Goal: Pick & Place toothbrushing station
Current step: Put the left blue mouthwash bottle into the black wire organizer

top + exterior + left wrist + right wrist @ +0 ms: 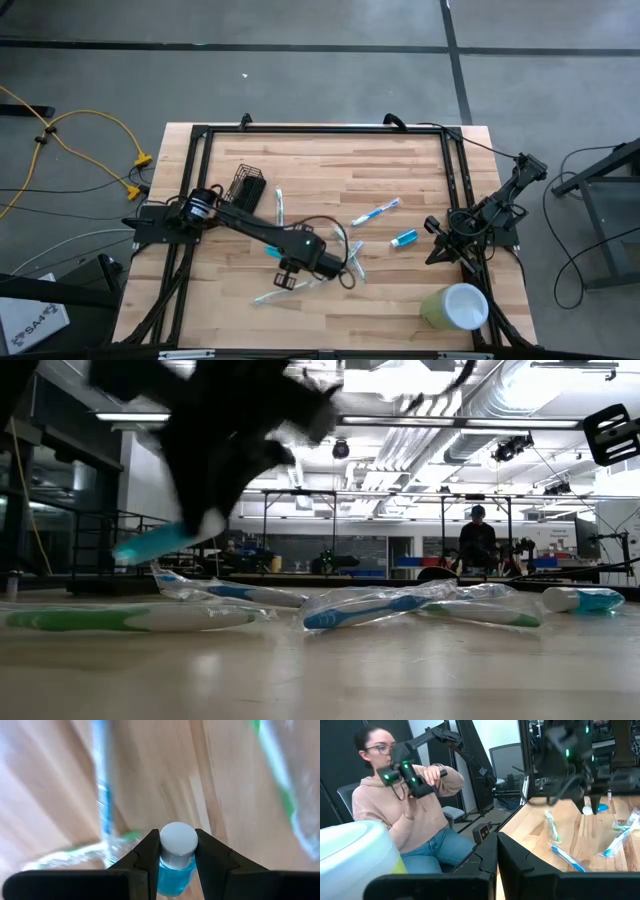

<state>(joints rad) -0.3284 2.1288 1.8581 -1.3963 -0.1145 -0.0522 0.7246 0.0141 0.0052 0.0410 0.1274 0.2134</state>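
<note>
One wooden bench [400,290] carries one pale green cup [455,306], one black mesh toothbrushing station [246,187] at its left rear, several wrapped toothbrushes [376,212]; left pincer [177,851] grips one blue tube [176,870]; right pincer [436,252] closed, empty

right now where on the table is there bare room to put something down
Bare wood runs along the far edge of the table, beyond the black mesh holder, and on the near left corner. The middle is crowded: wrapped toothbrushes lie around the left hand, which holds a small blue tube. The green cup fills the near right corner.
</note>
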